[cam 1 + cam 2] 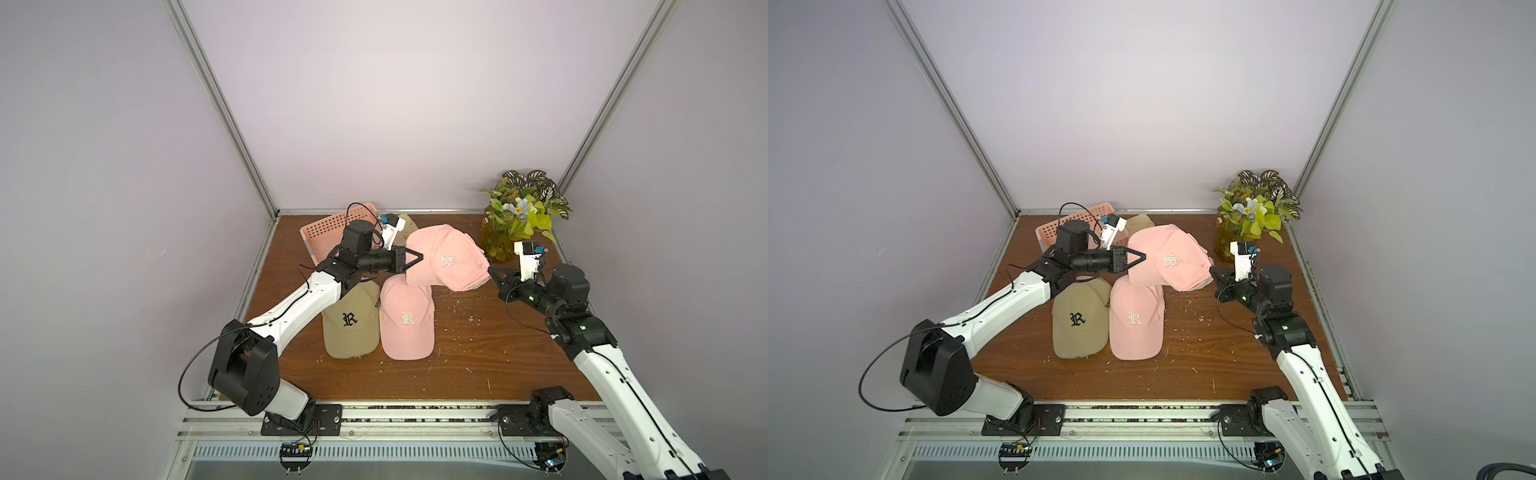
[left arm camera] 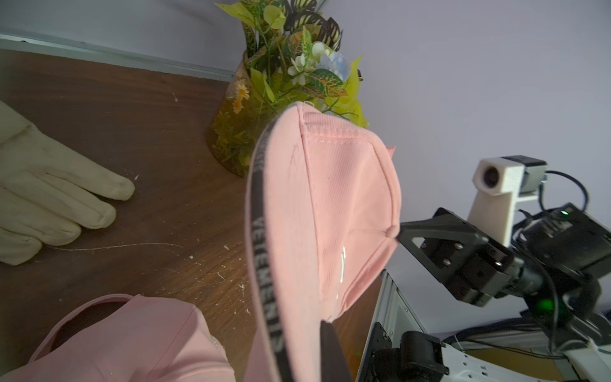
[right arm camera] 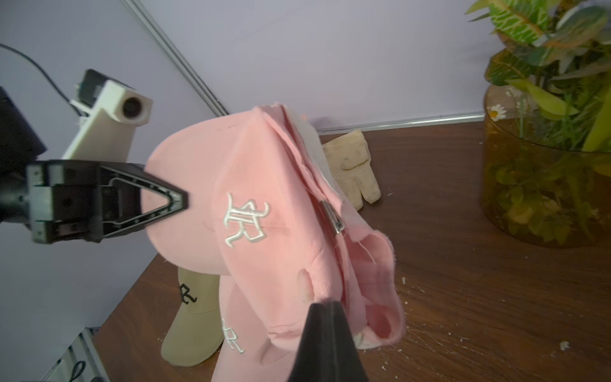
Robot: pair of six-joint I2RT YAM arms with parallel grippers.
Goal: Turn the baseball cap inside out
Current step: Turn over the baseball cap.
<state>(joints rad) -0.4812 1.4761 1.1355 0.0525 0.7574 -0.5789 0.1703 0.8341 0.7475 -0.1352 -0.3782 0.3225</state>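
Right gripper is clamped shut on the crown of the raised pink cap; left gripper pinches its opposite edge. Held between the 2, the cap hangs above the table, over a second pink cap lying beside a tan cap.
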